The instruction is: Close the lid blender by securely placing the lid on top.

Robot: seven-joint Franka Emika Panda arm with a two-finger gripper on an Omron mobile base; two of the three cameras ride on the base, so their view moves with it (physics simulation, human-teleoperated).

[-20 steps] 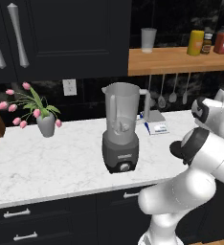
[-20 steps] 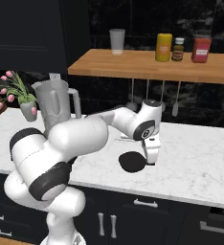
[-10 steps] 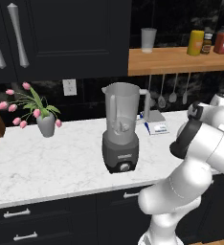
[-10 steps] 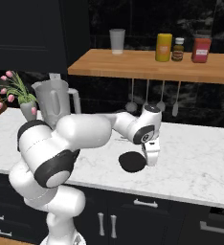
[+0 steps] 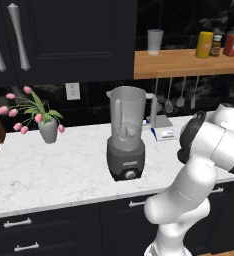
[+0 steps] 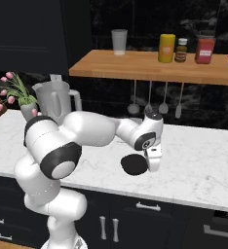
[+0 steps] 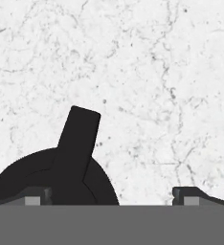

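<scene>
The blender [image 5: 126, 135] stands on the marble counter, a translucent grey jar with its top uncovered, on a dark base with a knob; its jar [image 6: 55, 99] rises behind my arm in the right base view. The lid [image 6: 134, 164], a flat black round cap, lies on the counter well to the blender's right. My gripper [image 6: 153, 163] points down just to the right of it, low over the counter. In the hand view the lid [image 7: 61, 172] with its raised tab sits at the lower left, under the left fingertip [image 7: 25, 197] and reaching partly into the gap. The gripper [image 7: 111, 195] is open.
A wooden shelf [image 6: 150, 68] above the counter carries a cup [image 6: 119, 42] and jars [image 6: 167, 47]. Utensils [image 6: 149, 104] hang below it. A vase of pink tulips [image 5: 46, 125] stands at the left, and a small box [image 5: 164, 133] behind the blender.
The hand has come down a little toward the counter beside the lid, and the elbow has swung. The lid and the blender have stayed where they were.
</scene>
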